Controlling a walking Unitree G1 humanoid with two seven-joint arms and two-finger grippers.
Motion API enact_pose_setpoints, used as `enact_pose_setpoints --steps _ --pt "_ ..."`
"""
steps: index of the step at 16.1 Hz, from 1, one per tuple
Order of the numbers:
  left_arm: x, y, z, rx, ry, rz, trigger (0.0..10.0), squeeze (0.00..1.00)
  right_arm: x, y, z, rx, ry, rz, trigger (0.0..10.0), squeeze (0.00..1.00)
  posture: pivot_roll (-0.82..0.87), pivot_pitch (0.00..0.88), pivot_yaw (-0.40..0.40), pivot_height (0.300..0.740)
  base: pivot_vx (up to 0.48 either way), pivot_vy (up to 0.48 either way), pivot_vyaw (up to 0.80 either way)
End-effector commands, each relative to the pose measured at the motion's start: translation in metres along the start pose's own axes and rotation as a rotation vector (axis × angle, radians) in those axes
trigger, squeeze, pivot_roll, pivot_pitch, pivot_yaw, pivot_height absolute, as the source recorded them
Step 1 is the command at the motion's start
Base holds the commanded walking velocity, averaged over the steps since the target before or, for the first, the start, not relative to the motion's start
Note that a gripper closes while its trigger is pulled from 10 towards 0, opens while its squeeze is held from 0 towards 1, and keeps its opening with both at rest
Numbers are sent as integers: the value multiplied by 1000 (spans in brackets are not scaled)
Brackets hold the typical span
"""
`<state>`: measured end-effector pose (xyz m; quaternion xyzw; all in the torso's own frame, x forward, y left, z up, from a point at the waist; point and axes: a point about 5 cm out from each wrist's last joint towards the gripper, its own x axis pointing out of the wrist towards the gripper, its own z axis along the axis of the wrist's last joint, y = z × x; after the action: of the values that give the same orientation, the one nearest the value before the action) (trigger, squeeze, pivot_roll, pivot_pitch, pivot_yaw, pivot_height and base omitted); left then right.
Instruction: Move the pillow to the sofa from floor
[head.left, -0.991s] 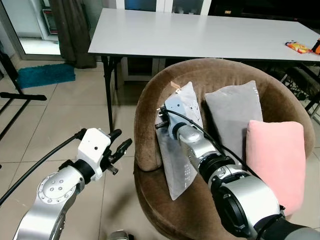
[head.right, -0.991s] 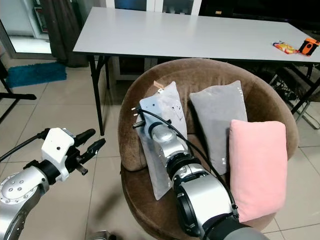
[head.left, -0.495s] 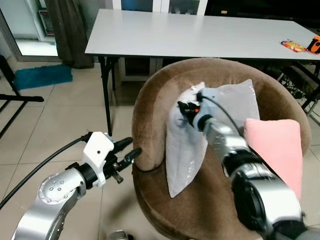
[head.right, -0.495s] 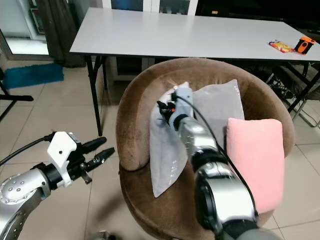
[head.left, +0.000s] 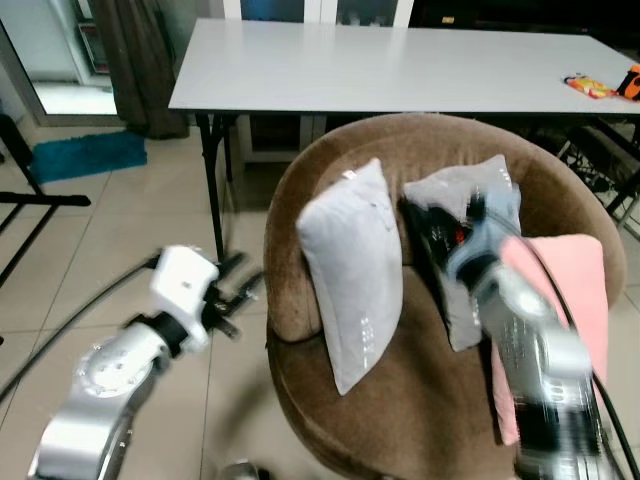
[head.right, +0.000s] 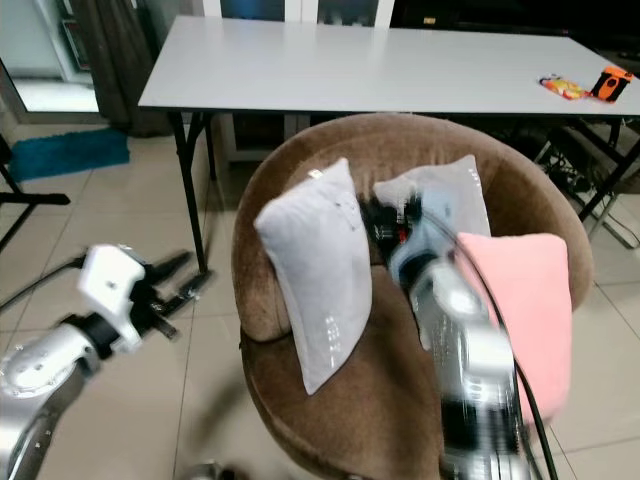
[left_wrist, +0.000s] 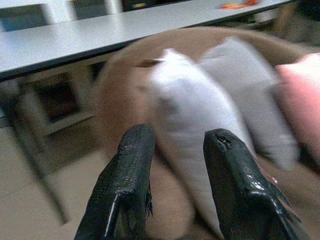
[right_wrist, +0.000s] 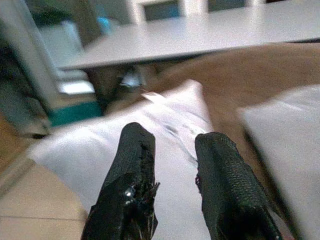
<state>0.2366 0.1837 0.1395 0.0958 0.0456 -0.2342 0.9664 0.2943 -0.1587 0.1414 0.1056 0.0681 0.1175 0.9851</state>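
Round brown velvet tub sofa (head.left: 300, 290): stands on the pale tiled floor (head.left: 110, 250), just in front of the long white table with black legs (head.left: 380, 70).

Light grey pillow in a clear plastic cover (head.left: 352, 270): on the sofa, upright and tilted, leaning against the left inner wall of the backrest, lower corner down on the seat. No gripper touches it.

Second grey pillow (head.left: 490, 200): propped against the backrest at centre, partly hidden by the right arm.

Pink pillow (head.left: 575, 290): upright at the right side of the seat, beside the second grey pillow.

Right gripper (right_wrist: 172, 150): raised over the seat, between the plastic-covered pillow and the pink one, heavily blurred in the head views. In its wrist view the two black fingers stand apart with nothing between them, the pillow beyond.

Left gripper (left_wrist: 175, 150): held over the floor just outside the sofa's left rim, fingers apart and empty, pointing toward the sofa.

Teal mat (head.left: 90, 155): on the floor at far left.

Small orange and yellow items (head.left: 600, 88): on the table's right end, too small to identify.
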Motion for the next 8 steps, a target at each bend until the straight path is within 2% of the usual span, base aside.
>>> enact_pose_setpoints --steps 1,3,4,6,8 --pt "-1 3 2 18 -19 67 10000 0 -8 2 4 -49 -23 -94 10000 0 12 0 -29 740 0 0 0" --pt "-1 3 2 5 -30 112 10000 0 -16 2 -4 -75 -30 -158 10000 0 12 0 -29 740 0 -411 0" --pt "3 -1 2 13 -33 125 10000 0 -16 7 -9 -138 -27 -190 10000 0 6 0 -28 740 0 -480 0" --pt "8 -2 1 41 -30 119 10000 0 -14 9 -10 -184 -15 -218 10000 0 5 0 -25 740 0 -480 0" --pt "11 1 1 55 -32 130 10000 0 -15 7 -11 -179 -12 -253 10000 0 5 0 -21 740 0 -480 0"
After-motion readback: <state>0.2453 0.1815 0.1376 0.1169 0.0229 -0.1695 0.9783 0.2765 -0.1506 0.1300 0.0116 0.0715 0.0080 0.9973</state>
